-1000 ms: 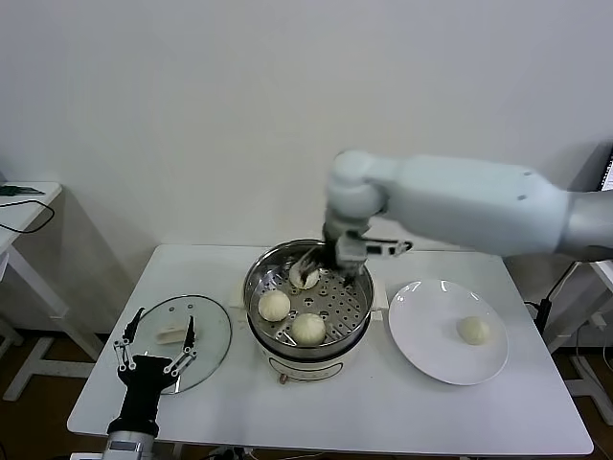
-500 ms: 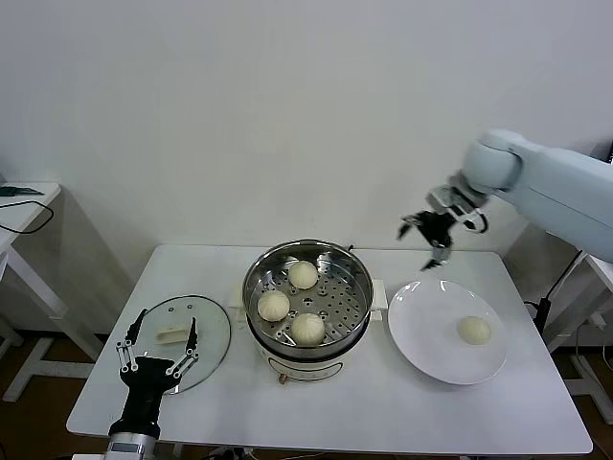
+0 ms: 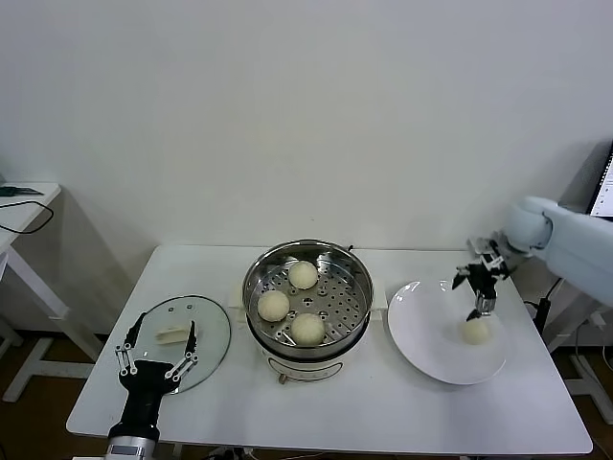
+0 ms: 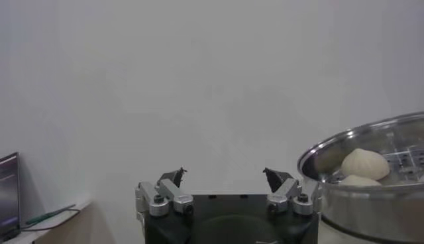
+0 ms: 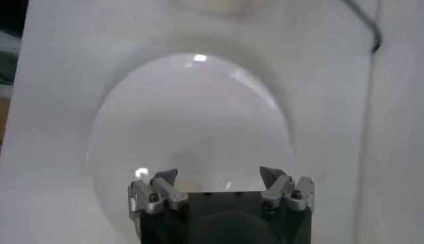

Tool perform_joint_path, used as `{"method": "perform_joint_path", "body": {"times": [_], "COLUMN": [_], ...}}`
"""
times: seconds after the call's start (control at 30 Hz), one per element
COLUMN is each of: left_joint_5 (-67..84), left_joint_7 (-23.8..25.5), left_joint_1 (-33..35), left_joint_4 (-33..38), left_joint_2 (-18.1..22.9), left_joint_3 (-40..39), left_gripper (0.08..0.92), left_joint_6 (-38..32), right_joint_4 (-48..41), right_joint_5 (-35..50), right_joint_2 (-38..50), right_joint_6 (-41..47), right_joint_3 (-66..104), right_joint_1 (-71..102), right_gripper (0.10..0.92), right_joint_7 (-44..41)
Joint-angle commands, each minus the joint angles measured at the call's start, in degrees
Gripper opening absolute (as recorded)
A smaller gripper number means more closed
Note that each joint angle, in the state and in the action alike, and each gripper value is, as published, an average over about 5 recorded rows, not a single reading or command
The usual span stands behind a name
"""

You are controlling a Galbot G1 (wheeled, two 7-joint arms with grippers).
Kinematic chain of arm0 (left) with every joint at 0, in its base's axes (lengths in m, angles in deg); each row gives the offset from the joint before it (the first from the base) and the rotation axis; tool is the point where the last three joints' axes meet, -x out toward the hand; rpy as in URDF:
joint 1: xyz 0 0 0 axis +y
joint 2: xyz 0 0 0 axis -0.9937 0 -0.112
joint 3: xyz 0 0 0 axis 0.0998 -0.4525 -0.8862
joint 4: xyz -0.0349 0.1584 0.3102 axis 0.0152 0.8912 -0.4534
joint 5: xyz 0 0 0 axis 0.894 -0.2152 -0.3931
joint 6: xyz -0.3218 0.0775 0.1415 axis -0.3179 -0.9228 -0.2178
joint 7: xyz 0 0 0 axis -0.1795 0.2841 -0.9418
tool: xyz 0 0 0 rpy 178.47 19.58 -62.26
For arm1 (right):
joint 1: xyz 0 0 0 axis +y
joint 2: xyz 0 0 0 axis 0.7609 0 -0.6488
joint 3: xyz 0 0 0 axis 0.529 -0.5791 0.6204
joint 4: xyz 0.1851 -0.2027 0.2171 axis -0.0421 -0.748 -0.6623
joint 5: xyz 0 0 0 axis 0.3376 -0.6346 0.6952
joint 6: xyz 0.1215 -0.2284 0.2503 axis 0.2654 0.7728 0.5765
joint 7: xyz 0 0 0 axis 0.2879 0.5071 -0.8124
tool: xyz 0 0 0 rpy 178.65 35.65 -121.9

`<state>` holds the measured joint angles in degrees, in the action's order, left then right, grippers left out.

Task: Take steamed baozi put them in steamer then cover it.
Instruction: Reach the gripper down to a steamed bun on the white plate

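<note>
While the right pincer [image 3: 482, 287] hangs spread, the last baozi [image 3: 474, 330] sits just below it.

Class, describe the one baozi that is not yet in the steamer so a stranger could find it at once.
Start at the white table and find the steel steamer in the middle. To its right lies a flat white plate. The baozi there is the only one on the plate, under the right end effector; the other three sit in the steamer.
</note>
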<state>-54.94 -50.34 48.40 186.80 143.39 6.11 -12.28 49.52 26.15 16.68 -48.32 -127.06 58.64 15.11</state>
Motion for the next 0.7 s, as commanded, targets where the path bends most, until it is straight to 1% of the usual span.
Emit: {"method": "perform_joint_path", "body": {"times": [0.03,0.27,0.7], "left_joint_5": [-0.08,-0.09,-0.07], "left_joint_7": [0.09,0.07,0.02], "left_joint_1": [-0.02,0.0,-0.06], "left_joint_4": [-0.21,-0.58,-0.95], "left_joint_2": [-0.02,0.06,0.19], "left_joint_3": [0.12,0.25,0.47], "left_gripper": [0.823,0.823,0.823], "left_joint_6": [-0.05,-0.24,-0.35], "right_joint_4": [-3.39,-5.06,-7.41], "right_joint_5": [-1.86,-2.27,-3.73], "right_joint_2": [0.51,-0.67,-1.8], "right_joint_6": [2.02,2.18,2.08], "right_joint_3": [2.07,3.94,5.87], "right_joint_1": [7.6,9.46,10.94], "right_gripper": [0.823,0.823,0.815], "right_joint_7": [3.65,5.24,5.14]}}
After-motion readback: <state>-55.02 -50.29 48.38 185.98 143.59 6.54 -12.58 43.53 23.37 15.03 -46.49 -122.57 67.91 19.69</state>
